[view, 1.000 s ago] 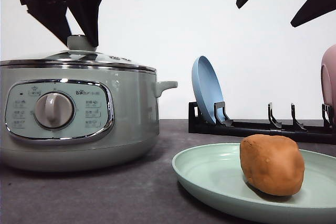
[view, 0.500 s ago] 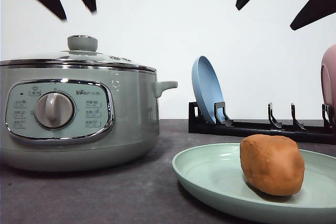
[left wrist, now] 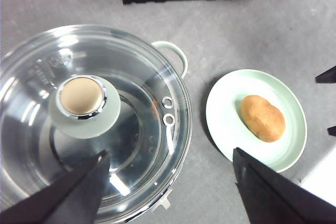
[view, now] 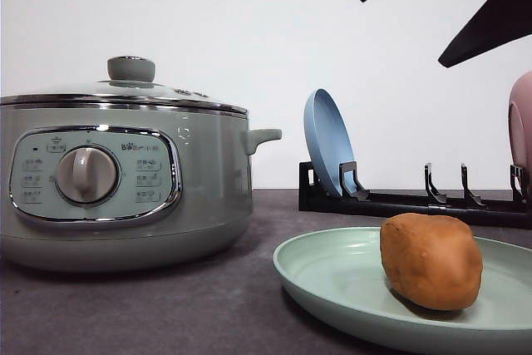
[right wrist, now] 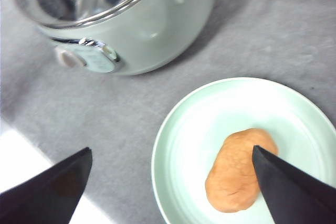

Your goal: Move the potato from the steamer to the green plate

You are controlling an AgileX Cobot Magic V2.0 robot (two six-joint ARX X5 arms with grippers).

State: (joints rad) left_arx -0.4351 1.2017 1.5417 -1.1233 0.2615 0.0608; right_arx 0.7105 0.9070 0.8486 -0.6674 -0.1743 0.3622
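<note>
Front camera sits low, almost at counter level, looking forward to the white wall, with the steamer close on the left and the green plate near on the right. Left wrist camera looks straight down from high above the steamer lid. Right wrist camera looks down at a slant, closer in. All three share steamer, plate and potato.

**Words on the steamer**

The steamer had a small brand name printed to the upper right of the dial on its front panel. It looked like "Bear", but was hard to read. The button labels were too tiny.
</note>
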